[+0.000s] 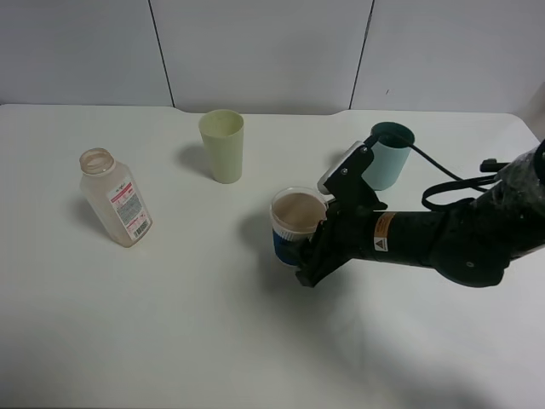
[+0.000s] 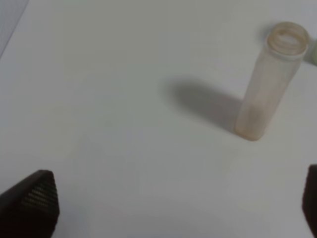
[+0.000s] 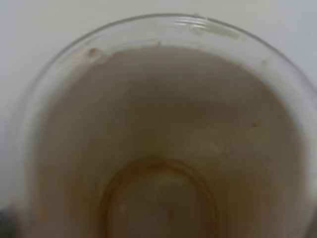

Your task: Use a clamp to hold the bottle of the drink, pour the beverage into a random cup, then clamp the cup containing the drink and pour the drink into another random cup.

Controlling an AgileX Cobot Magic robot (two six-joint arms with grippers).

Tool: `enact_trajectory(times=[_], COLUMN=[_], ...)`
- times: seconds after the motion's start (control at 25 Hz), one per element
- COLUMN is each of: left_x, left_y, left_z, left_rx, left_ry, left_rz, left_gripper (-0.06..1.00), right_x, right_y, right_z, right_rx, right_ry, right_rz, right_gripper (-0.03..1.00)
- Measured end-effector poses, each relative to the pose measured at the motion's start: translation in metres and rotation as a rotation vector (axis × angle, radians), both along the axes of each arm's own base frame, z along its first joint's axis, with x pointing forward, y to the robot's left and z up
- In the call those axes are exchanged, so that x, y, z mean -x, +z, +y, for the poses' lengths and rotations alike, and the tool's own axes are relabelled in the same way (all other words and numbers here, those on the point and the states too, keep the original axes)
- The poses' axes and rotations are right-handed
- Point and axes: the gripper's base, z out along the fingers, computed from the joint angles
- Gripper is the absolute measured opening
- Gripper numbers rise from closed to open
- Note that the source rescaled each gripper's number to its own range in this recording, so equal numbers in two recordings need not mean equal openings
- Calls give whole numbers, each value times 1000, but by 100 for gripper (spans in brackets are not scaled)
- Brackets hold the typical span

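Note:
The bottle of the drink (image 1: 115, 198) stands upright and uncapped at the left of the table, and shows again in the left wrist view (image 2: 267, 84). My left gripper (image 2: 173, 208) is open, well short of the bottle, with nothing between its fingers. The blue-banded cup (image 1: 294, 223) stands upright mid-table. My right gripper (image 1: 301, 257) straddles its lower body from the right; whether the jaws press on it is unclear. The cup's inside (image 3: 158, 139) shows only a brownish film. The teal tumbler (image 1: 390, 155) stands behind the right arm with a dark inside. The beverage itself is not visible.
A pale yellow-green tumbler (image 1: 223, 145) stands upright at the back, between the bottle and the cup. The right arm (image 1: 443, 234) lies across the table's right side, its cable looping close to the teal tumbler. The white table (image 1: 170, 324) ends at a wall behind.

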Motion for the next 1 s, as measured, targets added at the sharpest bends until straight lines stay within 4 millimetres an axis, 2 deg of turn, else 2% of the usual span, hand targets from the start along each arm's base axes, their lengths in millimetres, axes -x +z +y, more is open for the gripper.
enact_trajectory(times=[0.04, 0.08, 0.16, 0.2, 0.28, 0.48, 0.68, 0.72, 0.8, 0.84, 0.88, 1.0], left_x=[0, 0, 0, 0, 0, 0, 0, 0, 0, 0, 0, 0], left_y=[0, 0, 0, 0, 0, 0, 0, 0, 0, 0, 0, 0], left_z=[0, 0, 0, 0, 0, 0, 0, 0, 0, 0, 0, 0], left_rx=[0, 0, 0, 0, 0, 0, 0, 0, 0, 0, 0, 0], left_ry=[0, 0, 0, 0, 0, 0, 0, 0, 0, 0, 0, 0], left_rz=[0, 0, 0, 0, 0, 0, 0, 0, 0, 0, 0, 0], left_gripper=[100, 100, 100, 100, 100, 100, 100, 100, 100, 100, 100, 100], right_x=[0, 0, 0, 1, 2, 10, 20, 20, 24, 30, 34, 40], right_y=[0, 0, 0, 0, 1, 28, 64, 64, 81, 102, 113, 129], right_z=[0, 0, 0, 0, 1, 4, -9, -9, -16, -22, -26, -32], right_rx=[-13, -21, -33, -30, -28, -29, 19, 19, 10, -17, -34, -59], right_ry=[-14, -22, -38, -39, -37, -27, -103, -103, -135, -151, -154, -159], right_rz=[16, 25, 45, 48, 52, 33, 41, 41, 22, -26, -57, -100], right_gripper=[56, 72, 93, 96, 98, 100, 100, 100, 100, 100, 100, 100])
